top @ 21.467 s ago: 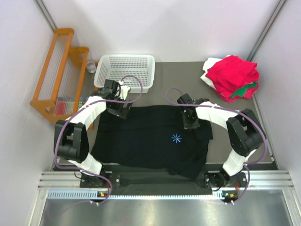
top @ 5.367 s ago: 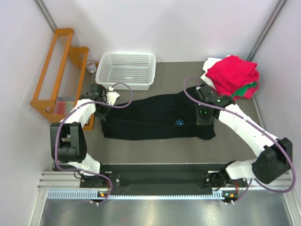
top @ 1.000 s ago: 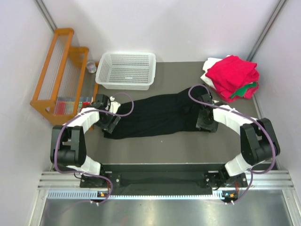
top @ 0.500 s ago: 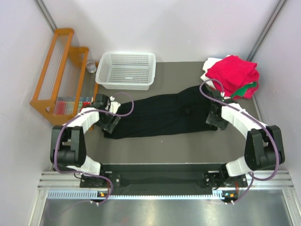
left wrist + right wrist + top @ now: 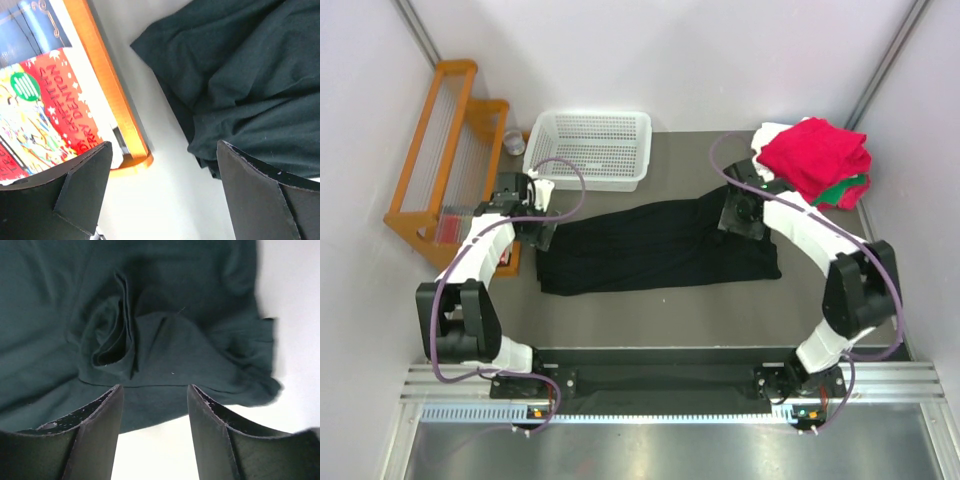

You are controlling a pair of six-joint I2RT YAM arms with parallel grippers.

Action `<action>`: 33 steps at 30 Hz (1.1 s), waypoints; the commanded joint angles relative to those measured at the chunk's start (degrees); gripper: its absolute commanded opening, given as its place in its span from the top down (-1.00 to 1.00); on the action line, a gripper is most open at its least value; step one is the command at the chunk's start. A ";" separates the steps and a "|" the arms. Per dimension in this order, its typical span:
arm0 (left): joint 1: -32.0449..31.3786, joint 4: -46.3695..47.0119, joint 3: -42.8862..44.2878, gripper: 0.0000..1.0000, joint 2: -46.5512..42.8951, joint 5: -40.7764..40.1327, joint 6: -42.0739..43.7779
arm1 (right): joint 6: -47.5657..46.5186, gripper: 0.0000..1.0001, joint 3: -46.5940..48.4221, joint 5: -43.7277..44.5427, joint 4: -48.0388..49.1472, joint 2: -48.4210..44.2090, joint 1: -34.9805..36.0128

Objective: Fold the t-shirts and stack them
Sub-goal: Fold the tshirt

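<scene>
The black t-shirt lies on the grey table as a long, soft, wrinkled band. Left gripper and right gripper hang above its ends, the left spread wide, the right part open, holding nothing.

Def a robotics lab, some kind of test cell, not a home. Two white arms, left arm & right arm, are bolted to an alu profile rail at the near edge, with purple cables looping off them. Bare pale walls box in a grey counter. On it only props: perforated basket, folded shirts. Orange wooden rack at the left side.
</scene>
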 commanded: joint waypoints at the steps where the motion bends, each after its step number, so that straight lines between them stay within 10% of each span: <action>1: 0.52 -3.23 1.20 -0.79 -2.38 0.31 -2.14 | 0.85 -0.07 1.02 -3.14 1.90 6.27 1.54; 33: 0.61 -2.98 -6.71 -0.78 -6.69 -0.04 0.23 | -2.41 -0.08 22.91 4.77 -3.72 22.46 -2.68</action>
